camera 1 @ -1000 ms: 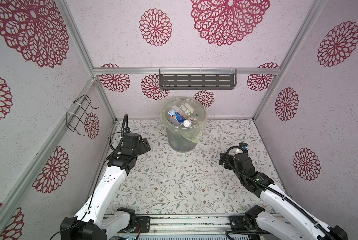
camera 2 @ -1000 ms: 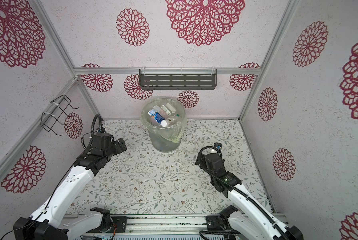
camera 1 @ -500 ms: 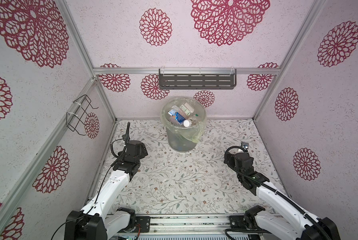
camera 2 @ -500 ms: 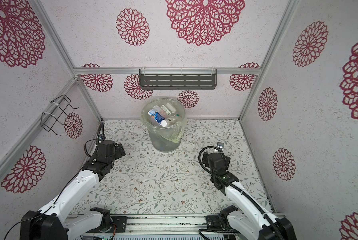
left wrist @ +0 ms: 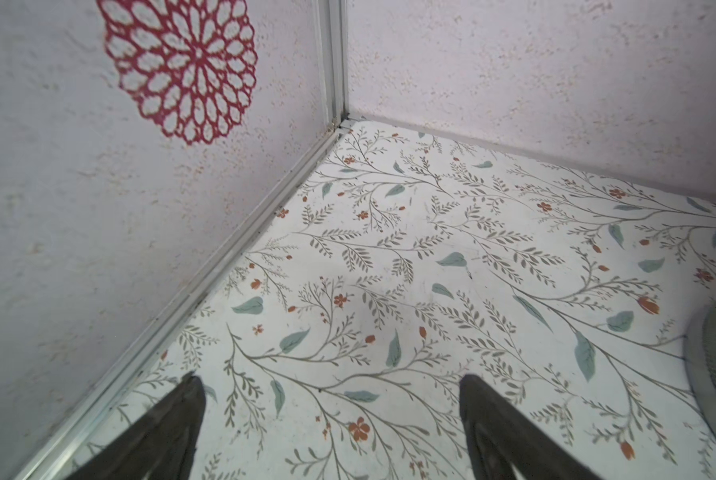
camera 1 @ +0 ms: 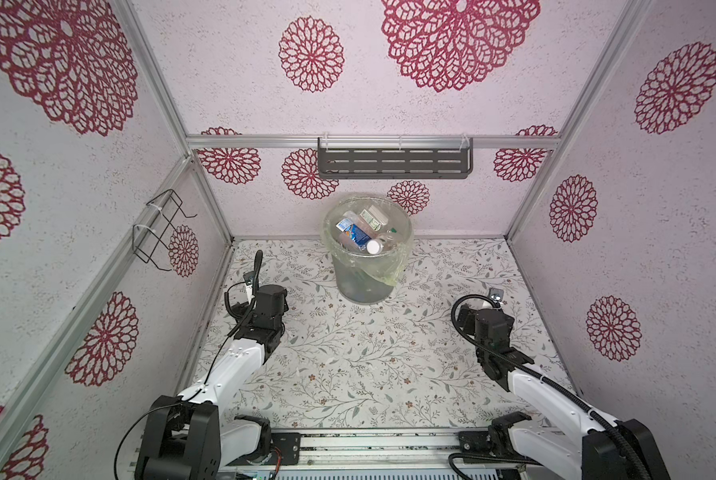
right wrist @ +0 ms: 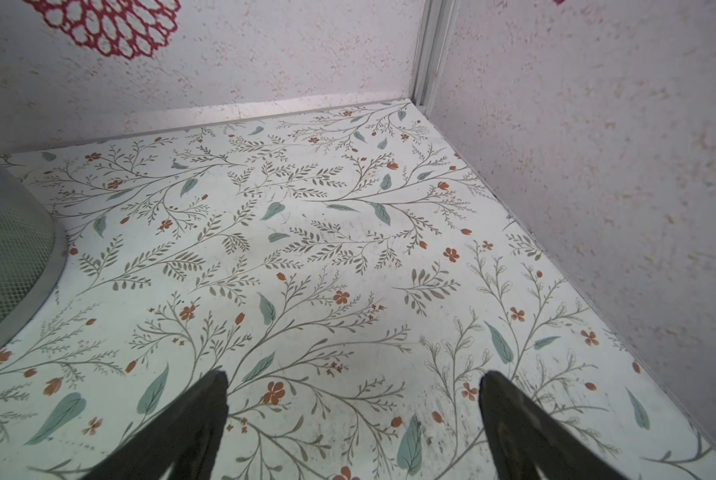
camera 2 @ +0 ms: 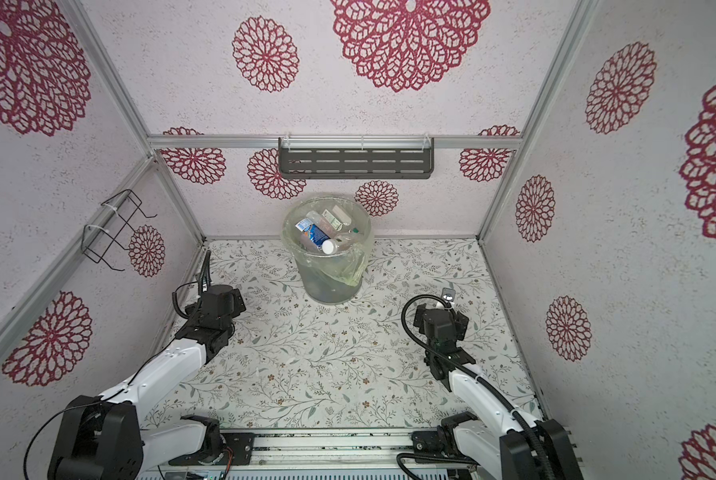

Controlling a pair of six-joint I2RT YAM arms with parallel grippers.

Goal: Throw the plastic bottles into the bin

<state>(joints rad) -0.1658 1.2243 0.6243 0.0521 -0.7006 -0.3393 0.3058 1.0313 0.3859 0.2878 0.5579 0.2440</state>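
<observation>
1. My left pincer (left wrist: pixel 329 380) stands wide and holds nothing. It hangs low over the floral table (camera 1: pixel 369 357) close to the left wall, with only bare tabletop showing between its fingers.
2. The bin (camera 1: pixel 360 286) stands upright at the back middle of the table, near the rear wall and below the dark slotted shelf (camera 1: pixel 393 164). Its clear bag is folded over the rim.
3. In both top views the plastic bottles (camera 1: pixel 358 235) lie piled inside the bin. A blue-labelled one with a white cap lies uppermost.
4. My right pincer (right wrist: pixel 353 376) is also wide and holds nothing. It hangs low over the table towards the right wall, well apart from the bin.
</observation>
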